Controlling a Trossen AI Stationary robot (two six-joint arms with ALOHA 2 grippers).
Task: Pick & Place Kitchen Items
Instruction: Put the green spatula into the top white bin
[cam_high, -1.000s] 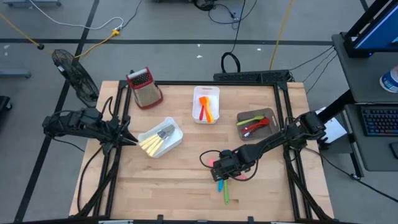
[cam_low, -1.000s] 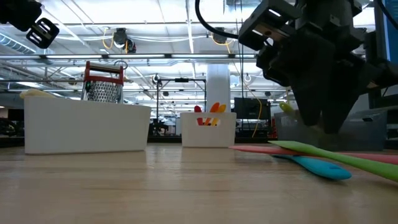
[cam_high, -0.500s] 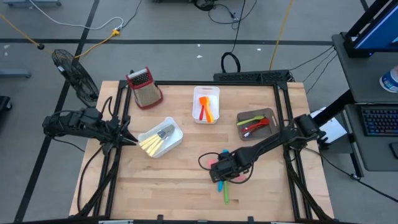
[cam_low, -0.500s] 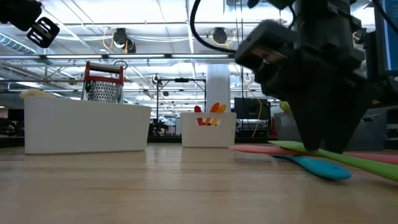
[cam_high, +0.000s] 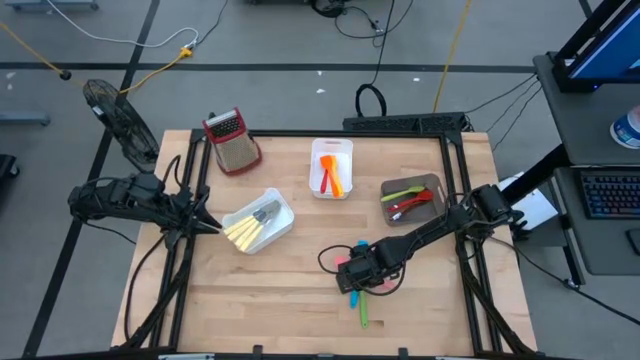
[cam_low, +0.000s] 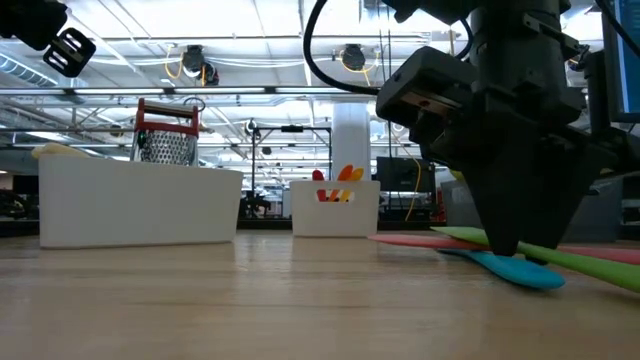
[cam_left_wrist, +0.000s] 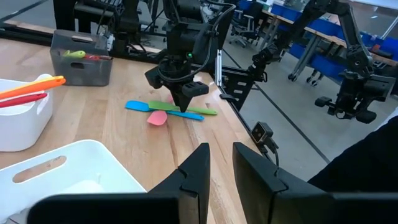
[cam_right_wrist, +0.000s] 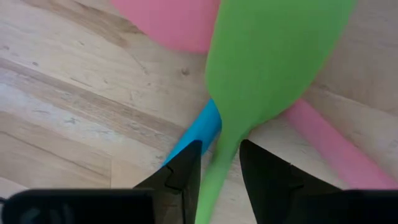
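Green spatula (cam_right_wrist: 273, 56) — right hand (cam_right_wrist: 219, 163) now lower, astride its handle

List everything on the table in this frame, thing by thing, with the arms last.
Box grater: one, metal with red top, far left corner.
White bin: one, left side, holding yellow and grey cutlery.
White bin: one, far centre, holding orange and red utensils.
Grey bin: one, right side, holding green and red utensils.
Loose utensils: green, blue, pink, crossed near the front edge.
Left gripper: waiting at the left edge.
Right gripper: fingers either side of the green utensil's handle.
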